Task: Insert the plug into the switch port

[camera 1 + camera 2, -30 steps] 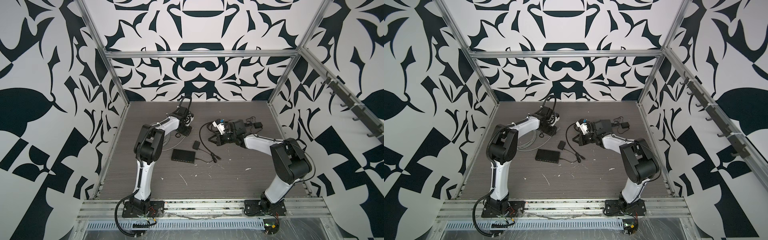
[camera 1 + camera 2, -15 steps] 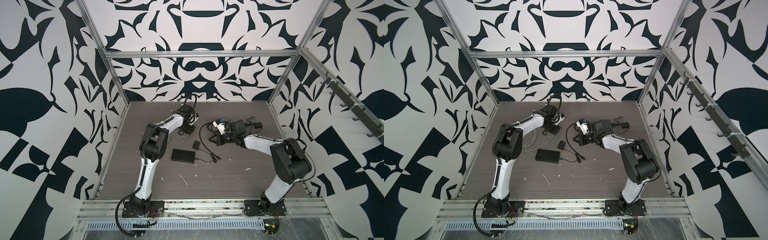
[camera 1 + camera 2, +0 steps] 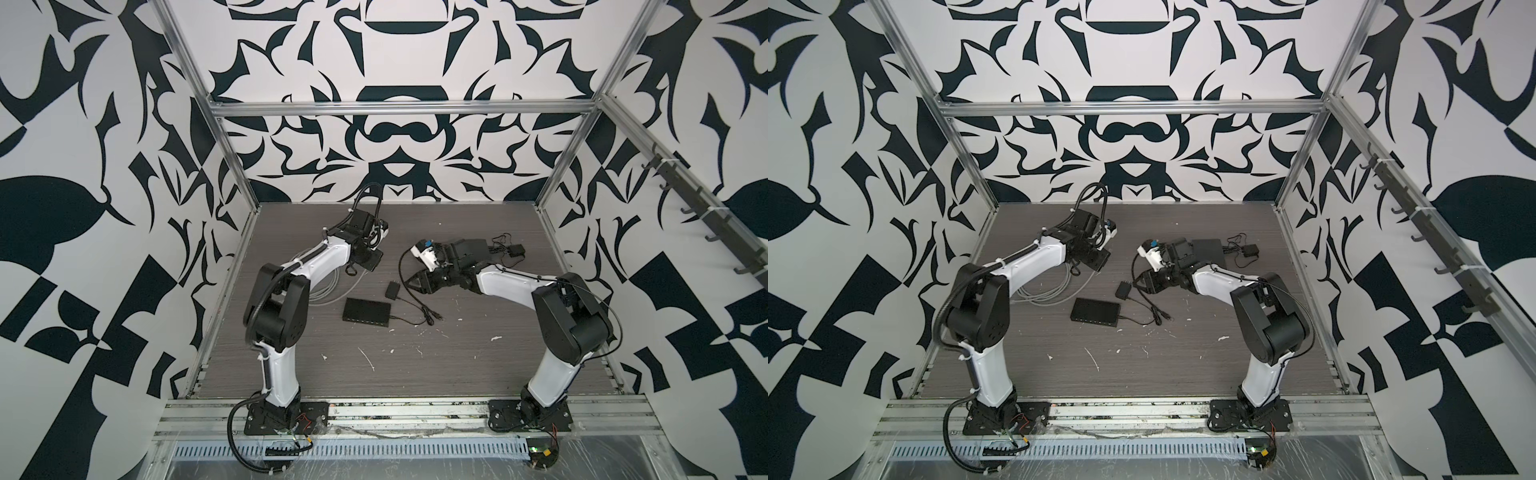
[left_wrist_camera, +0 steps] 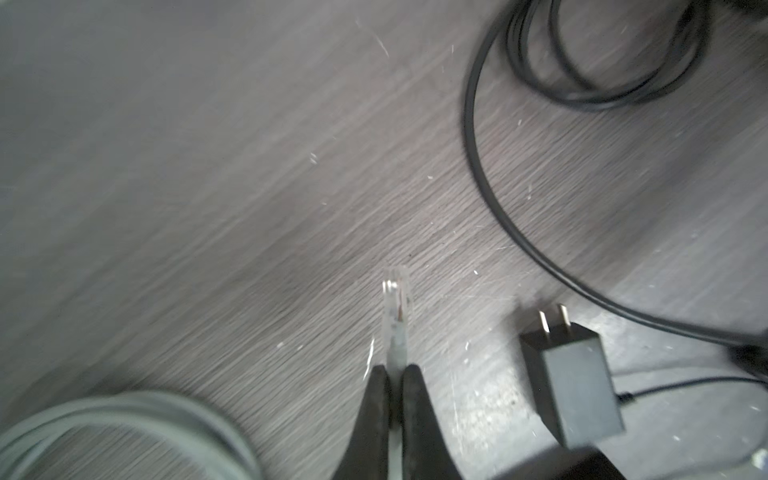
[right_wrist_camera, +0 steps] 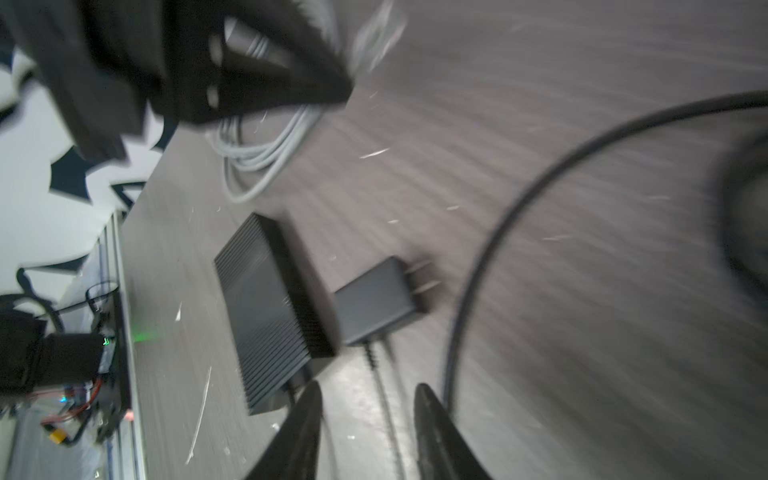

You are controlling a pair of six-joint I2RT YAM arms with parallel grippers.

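1. Plug (image 4: 397,305): clear plastic, with its long axis in line with the fingers of the left gripper (image 4: 395,371). Its contact end pointed straight away from the fingertips, roughly the same way as the prongs of the black power adapter (image 4: 575,384) just beside it.
2. We found the left gripper pinched tight on the plug's cable end, its jaws almost meeting.
3. We could not tell from the blurred left wrist view whether the plug touched the table (image 4: 208,166).
4. In both top views the switch (image 3: 367,312) lay flat, its long axis running from 9 to 3 o'clock. We could not make out its ports.
5. From the switch, the left gripper and its plug sat at 12 o'clock, well apart from it. The plug was too small for us to see there.
6. The power adapter lay between 1 and 2 o'clock from the switch, near it, and the coiled grey cable (image 3: 320,293) lay at 10 o'clock.
7. The right gripper (image 5: 368,392) sat at 2 o'clock from the switch. Its jaws stood apart with nothing gripped between them, and a black cord (image 5: 482,249) curved past one finger.
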